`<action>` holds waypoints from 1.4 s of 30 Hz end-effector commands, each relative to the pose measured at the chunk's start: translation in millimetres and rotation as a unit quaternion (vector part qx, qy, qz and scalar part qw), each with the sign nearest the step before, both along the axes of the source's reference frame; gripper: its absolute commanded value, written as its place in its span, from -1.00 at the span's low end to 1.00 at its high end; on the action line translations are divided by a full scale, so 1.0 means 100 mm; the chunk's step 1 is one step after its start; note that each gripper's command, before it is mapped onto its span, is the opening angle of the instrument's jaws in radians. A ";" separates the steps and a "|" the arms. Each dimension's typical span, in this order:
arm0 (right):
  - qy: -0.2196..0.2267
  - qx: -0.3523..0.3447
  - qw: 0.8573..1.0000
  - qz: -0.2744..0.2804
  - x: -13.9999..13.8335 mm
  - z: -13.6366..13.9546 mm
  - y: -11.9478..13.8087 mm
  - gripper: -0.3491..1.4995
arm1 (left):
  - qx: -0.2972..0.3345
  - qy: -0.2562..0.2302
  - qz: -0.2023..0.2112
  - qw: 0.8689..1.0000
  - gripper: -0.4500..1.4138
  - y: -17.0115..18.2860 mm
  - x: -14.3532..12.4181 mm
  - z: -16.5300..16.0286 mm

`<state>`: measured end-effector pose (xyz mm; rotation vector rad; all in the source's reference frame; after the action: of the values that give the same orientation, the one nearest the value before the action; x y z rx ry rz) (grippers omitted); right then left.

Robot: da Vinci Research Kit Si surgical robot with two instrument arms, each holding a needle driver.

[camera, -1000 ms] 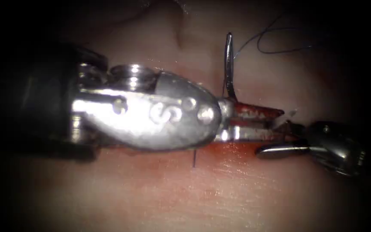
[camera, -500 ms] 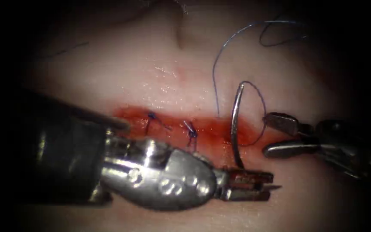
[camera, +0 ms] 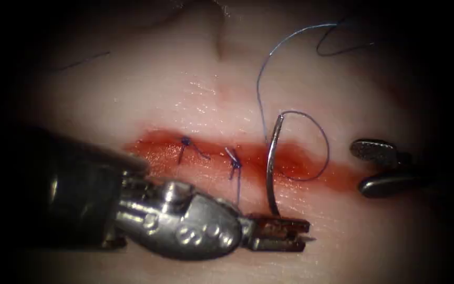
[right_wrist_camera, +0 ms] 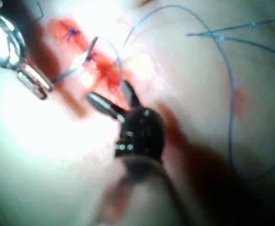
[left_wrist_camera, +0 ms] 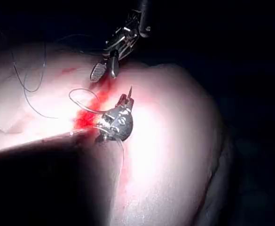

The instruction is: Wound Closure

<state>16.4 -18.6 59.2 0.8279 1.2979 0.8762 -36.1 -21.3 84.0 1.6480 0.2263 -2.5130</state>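
My left tool (camera: 305, 236) lies on the near side of the cut (camera: 206, 158), its jaws shut on the curved needle (camera: 270, 168) close to its pointed end. The needle arches up across the cut, free of the tissue (camera: 195, 89), its tail pointing to the far side. Blue thread (camera: 319, 137) loops from the tail to the right and back into the cut, while another strand runs up and away. My right tool (camera: 360, 167) hangs at the cut's right end, jaws open, holding nothing. In the left wrist view the left tool (left_wrist_camera: 127, 99) shows the needle's tip, with the right tool (left_wrist_camera: 102, 73) beyond.
Two tied blue stitches (camera: 185, 142) (camera: 233, 159) cross the cut left of the needle. Red fluid (camera: 295, 160) fills the cut. A loose thread end (camera: 82, 60) lies at the far left. In the right wrist view the right tool (right_wrist_camera: 106, 90) stands open near the left tool (right_wrist_camera: 34, 82).
My left tool has moved from over the cut toward the near side, carrying the needle and trailing thread in a loop. My right tool has drawn back to the right.
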 end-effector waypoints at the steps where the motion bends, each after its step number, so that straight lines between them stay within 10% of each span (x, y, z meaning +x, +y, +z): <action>1: 0.004 0.001 1.000 -0.005 0.015 0.004 -0.012 0.13 | 0.002 0.000 0.001 1.000 -1.00 -0.007 -0.006 0.006; 32: 0.041 0.059 0.997 0.030 0.075 0.028 -0.010 0.09 | -0.051 -0.026 0.047 0.997 -1.00 -0.019 -0.015 0.019; 42: 0.066 0.065 0.996 0.005 0.082 0.025 -0.015 -0.76 | -0.055 -0.027 0.051 0.997 -1.00 -0.019 -0.014 0.018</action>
<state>24.0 -19.3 61.3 0.9946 1.3743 0.9357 -36.9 -22.5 85.3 1.6170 0.1538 -2.3558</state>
